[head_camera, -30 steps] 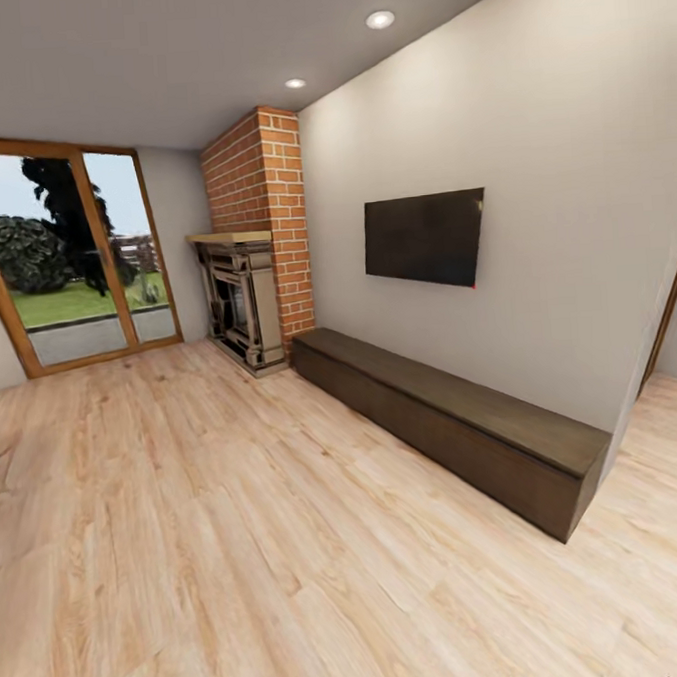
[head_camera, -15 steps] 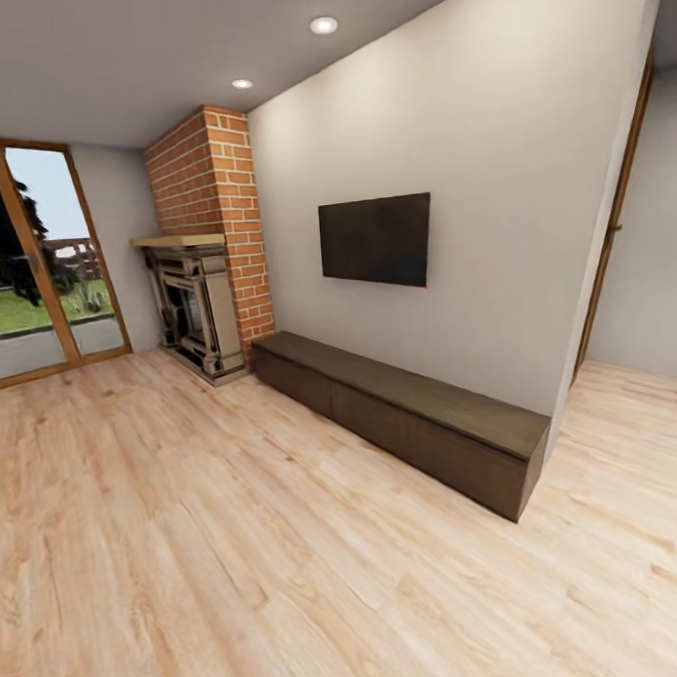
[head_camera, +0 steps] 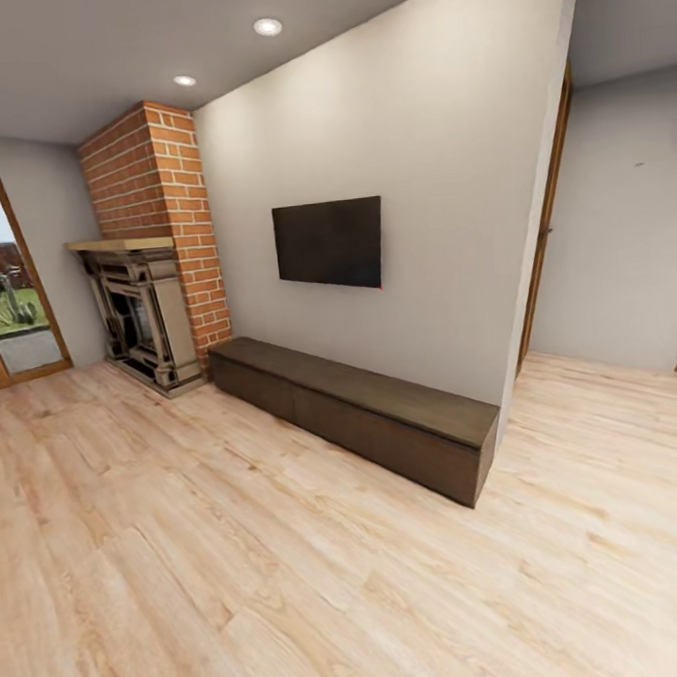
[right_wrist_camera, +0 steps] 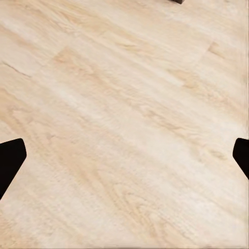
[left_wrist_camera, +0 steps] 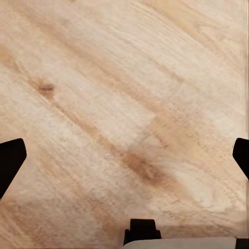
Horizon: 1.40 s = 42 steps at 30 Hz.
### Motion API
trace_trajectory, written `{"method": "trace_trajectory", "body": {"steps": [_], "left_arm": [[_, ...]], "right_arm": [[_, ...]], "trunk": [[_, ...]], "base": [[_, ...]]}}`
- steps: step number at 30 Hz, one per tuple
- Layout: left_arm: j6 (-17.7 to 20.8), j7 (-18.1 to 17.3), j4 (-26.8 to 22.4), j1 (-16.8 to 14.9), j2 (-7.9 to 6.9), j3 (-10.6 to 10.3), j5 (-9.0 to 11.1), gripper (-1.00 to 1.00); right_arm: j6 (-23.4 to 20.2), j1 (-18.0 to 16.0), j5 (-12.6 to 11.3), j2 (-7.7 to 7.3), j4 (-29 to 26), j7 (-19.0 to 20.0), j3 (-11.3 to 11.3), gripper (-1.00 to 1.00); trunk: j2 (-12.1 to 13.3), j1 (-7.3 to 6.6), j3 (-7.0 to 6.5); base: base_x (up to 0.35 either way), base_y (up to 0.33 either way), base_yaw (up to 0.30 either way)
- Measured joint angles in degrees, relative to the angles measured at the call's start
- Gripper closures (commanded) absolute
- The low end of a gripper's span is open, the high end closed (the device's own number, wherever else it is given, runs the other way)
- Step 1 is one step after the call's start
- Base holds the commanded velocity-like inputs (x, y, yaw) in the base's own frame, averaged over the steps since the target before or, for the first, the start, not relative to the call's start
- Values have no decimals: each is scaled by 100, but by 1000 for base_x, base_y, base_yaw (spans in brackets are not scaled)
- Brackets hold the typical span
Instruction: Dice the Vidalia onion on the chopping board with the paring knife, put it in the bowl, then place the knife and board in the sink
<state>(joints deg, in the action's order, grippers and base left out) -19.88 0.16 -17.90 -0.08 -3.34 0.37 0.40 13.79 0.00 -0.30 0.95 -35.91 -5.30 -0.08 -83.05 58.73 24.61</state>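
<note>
None of what you need for the job is in front of you yet: no onion, board, knife, bowl or sink, so where they lie cannot be told from here, and the kitchen must be somewhere beyond this room. What you have instead is a living room. From the head camera, a dark low bench (head_camera: 358, 407) runs along the wall at about twelve o'clock, with a black television (head_camera: 329, 243) mounted above it, and a brick chimney (head_camera: 154, 184) over a fireplace (head_camera: 141, 310) at ten o'clock. A glass door (head_camera: 0, 289) to the garden sits at the far nine o'clock edge. Over the past second the whole view has swung: the bench, television and fireplace have slid toward nine o'clock, most of the glass door has left the picture, and an opening (head_camera: 615, 271) past the end of the wall has come into sight at two o'clock. That is your base or head turning right, not the furniture moving. I would judge that opening to be your likely way onward, so the task is at its very start, with only travel underway. Both wrist cameras look down at bare wooden floor (head_camera: 293, 572). The left gripper (left_wrist_camera: 124, 161) and the right gripper (right_wrist_camera: 124, 161) each show dark fingertips at opposite picture edges, spread wide and holding nothing.
</note>
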Motion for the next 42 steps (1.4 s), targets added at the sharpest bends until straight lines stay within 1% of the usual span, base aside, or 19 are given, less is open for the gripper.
{"method": "trace_trajectory", "body": {"steps": [42], "left_arm": [[0,0,2,0,0,4,0,-100]], "right_arm": [[0,0,3,0,0,0,0,-100]], "trunk": [[0,0,0]], "base": [[0,0,-281]]}}
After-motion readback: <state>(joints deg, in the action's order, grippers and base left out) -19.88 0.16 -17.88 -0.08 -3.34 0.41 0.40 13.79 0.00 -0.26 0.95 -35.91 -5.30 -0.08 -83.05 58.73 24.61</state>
